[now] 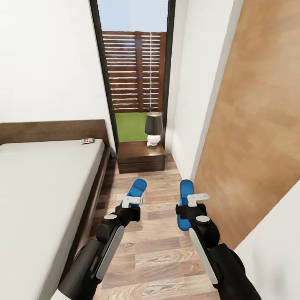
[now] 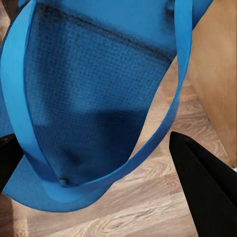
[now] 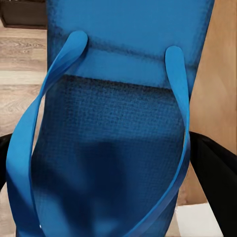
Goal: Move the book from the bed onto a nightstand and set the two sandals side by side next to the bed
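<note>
Head view: left end effector (image 1: 132, 201) holds one sandal (image 1: 135, 191); right end effector (image 1: 196, 200) holds the other sandal (image 1: 185, 205). Both are above the floor (image 1: 158, 254) beside the bed (image 1: 41, 187). Book (image 1: 87, 141) lies on the bed near the headboard; nightstand (image 1: 141, 157) ahead.
Left wrist: sandal (image 2: 94, 98) between dark fingers (image 2: 207, 187).
Right wrist: sandal (image 3: 118, 148) clamped likewise.
Step judged: sandal placement. Next: lower both, parallel, close to the bed frame.
</note>
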`<state>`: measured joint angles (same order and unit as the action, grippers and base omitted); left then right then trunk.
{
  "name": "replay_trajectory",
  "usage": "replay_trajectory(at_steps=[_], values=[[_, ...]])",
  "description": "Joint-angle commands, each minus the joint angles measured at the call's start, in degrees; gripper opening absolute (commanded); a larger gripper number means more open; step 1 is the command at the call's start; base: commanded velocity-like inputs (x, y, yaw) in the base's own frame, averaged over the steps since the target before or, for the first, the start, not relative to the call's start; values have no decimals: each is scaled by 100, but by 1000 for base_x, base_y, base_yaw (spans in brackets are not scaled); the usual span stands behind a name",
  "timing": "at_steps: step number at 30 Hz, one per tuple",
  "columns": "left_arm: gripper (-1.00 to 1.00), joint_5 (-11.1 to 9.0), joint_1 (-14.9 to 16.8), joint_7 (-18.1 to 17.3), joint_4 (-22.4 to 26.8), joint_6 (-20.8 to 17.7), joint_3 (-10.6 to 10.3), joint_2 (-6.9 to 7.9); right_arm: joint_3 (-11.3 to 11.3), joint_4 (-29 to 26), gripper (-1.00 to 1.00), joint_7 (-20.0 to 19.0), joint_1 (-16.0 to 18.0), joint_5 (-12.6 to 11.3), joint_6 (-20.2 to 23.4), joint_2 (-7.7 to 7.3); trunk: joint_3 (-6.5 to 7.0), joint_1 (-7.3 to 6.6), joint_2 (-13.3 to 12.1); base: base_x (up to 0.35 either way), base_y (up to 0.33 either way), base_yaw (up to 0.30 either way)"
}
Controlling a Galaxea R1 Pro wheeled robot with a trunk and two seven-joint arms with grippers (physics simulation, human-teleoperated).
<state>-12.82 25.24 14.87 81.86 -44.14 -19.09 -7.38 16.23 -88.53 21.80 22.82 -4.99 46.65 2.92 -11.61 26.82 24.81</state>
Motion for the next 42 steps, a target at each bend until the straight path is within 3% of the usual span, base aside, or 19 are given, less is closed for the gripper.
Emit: replay_trajectory(at_steps=[1, 42], values=[[-100, -54, 7, 60, 5, -21, -7, -1, 5, -7, -100, 52, 4, -46, 19, -2, -11, 6, 11, 310, -185, 240], [-100, -57, 7, 60, -4, -19, -7, -9, 12, -7, -100, 52, 10, -46, 19, -2, -11, 6, 11, 304, -195, 240]])
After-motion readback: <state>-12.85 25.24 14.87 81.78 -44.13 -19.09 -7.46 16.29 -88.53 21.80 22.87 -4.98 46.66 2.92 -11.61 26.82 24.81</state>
